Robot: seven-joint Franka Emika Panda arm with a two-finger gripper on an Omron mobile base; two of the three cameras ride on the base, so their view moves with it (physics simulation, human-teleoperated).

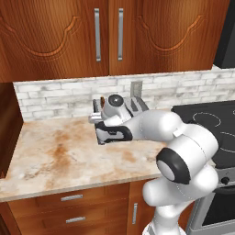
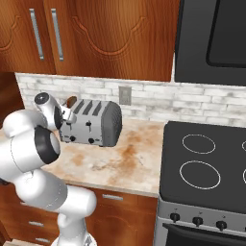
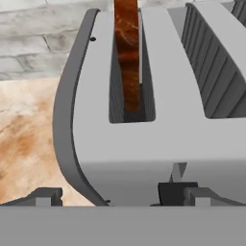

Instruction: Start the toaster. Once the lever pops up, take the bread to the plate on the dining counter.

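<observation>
The silver-grey toaster [image 2: 93, 122] stands on the kitchen counter against the brick backsplash. It is half hidden behind my hand in the left base view, where its top [image 1: 137, 104] still shows. The bread [image 3: 127, 53], a brown slice, stands upright in the leftmost slot with its top poking out [image 2: 71, 101]. My gripper [image 3: 122, 198] is open and hovers over the toaster's left front end. Its fingertips [image 3: 44, 197] are wide apart, and a black lever [image 3: 174, 191] sits just inside the right one. Nothing is held. The plate and the dining counter are out of view.
A black stove top [image 2: 206, 163] adjoins the counter on the right, with a dark appliance [image 2: 216, 38] above it. Wood cabinets [image 1: 110, 36] hang overhead. A wall outlet [image 2: 125, 95] sits behind the toaster. Bare marbled counter [image 1: 55, 151] stretches to the left.
</observation>
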